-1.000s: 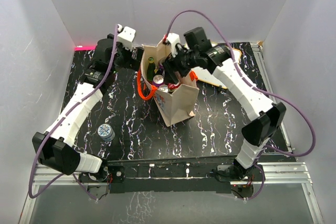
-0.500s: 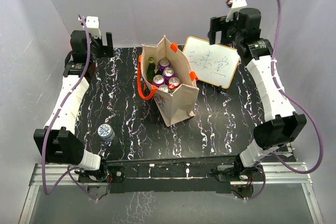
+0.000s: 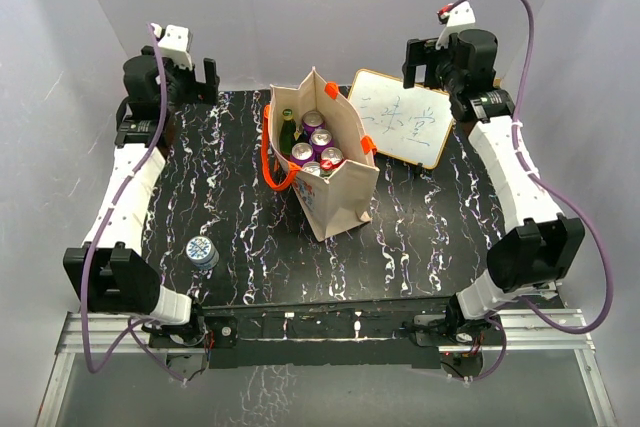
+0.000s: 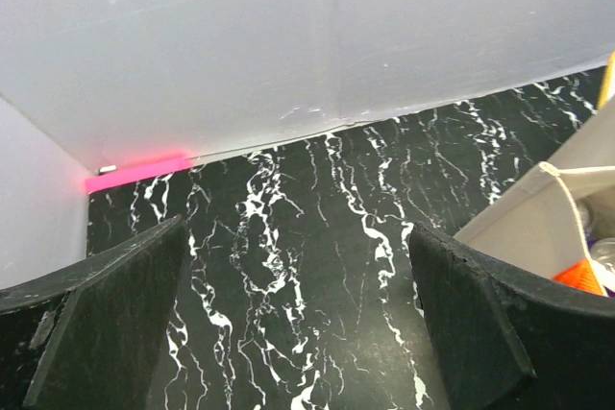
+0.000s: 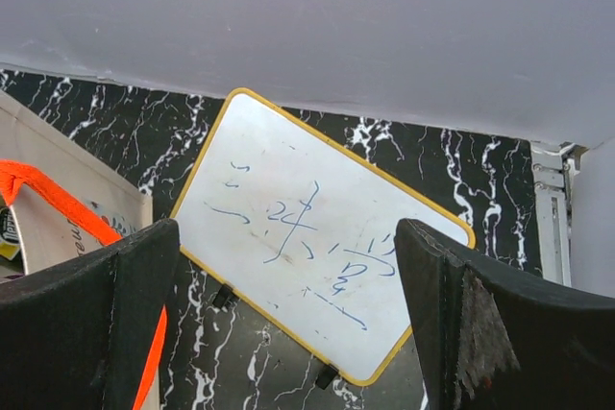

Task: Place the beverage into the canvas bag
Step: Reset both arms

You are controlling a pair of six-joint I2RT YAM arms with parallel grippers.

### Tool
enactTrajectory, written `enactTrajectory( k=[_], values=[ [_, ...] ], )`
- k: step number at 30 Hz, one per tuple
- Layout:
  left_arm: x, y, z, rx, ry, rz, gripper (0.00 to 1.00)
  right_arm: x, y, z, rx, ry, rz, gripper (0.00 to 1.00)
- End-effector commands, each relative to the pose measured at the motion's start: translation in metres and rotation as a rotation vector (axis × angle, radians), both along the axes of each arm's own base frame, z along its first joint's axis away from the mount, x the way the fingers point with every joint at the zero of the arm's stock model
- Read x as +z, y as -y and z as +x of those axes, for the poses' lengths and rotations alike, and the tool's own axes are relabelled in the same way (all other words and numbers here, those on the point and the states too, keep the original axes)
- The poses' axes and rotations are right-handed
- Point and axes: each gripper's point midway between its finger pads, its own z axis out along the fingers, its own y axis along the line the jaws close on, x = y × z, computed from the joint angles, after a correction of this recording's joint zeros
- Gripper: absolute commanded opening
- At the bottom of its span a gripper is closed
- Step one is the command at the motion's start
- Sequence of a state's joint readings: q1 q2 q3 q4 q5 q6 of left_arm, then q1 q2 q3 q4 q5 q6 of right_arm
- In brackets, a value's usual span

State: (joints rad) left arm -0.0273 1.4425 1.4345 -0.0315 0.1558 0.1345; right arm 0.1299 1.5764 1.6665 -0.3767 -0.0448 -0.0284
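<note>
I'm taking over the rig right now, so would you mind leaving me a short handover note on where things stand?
Left claw: open, empty, at the far left corner.
Right claw: open, empty, at the far right, near the whiteboard.
Canvas bag: upright in the middle, holding several cans and a green bottle.
Done: those drinks are in the bag.
Left: one capped bottle stands outside the bag at the near left. It looks to be staying there, as both arms are drawing back.
</note>
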Motion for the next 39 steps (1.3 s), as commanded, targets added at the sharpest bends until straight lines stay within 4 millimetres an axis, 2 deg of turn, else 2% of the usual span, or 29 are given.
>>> enactTrajectory(
  k=[1,2,6,15,18,22,24,26,29,34,39],
  values=[
    [0.05,-0.002,-0.022,-0.08,0.099,-0.03,0.97,0.064,0.004,-0.017,0.001,0.201,0.008,0.99],
    [0.06,-0.008,-0.03,-0.066,0.119,-0.045,0.97,0.062,0.004,-0.019,0.003,0.199,0.006,0.99],
    [0.055,-0.027,-0.029,0.027,0.089,-0.151,0.97,0.054,0.004,-0.02,-0.004,0.174,0.026,0.99],
    [0.028,-0.017,-0.034,-0.032,0.002,-0.132,0.97,0.049,0.008,-0.015,-0.04,0.107,0.032,0.99],
    [0.023,-0.023,-0.038,0.002,0.006,-0.128,0.97,0.046,0.006,-0.02,-0.025,0.085,0.032,0.99],
    [0.009,-0.032,-0.054,0.026,0.001,-0.02,0.97,0.039,0.0,-0.031,0.024,0.029,0.019,0.99],
    [-0.007,-0.034,-0.065,0.022,-0.002,0.032,0.97,0.031,-0.002,-0.037,0.037,-0.015,0.016,0.99],
    [-0.012,-0.034,-0.076,0.016,0.02,0.06,0.97,0.032,-0.002,-0.042,0.044,-0.029,0.014,0.98],
    [-0.011,-0.037,-0.086,0.045,0.048,0.059,0.97,0.032,0.0,-0.055,0.046,-0.026,0.008,0.98],
    [0.0,-0.052,-0.096,0.182,0.038,-0.05,0.97,0.04,0.005,-0.074,0.051,0.028,-0.018,0.98],
    [0.003,-0.058,-0.106,0.237,0.056,-0.099,0.97,0.044,0.015,-0.086,0.023,0.066,-0.027,0.98]
  ],
)
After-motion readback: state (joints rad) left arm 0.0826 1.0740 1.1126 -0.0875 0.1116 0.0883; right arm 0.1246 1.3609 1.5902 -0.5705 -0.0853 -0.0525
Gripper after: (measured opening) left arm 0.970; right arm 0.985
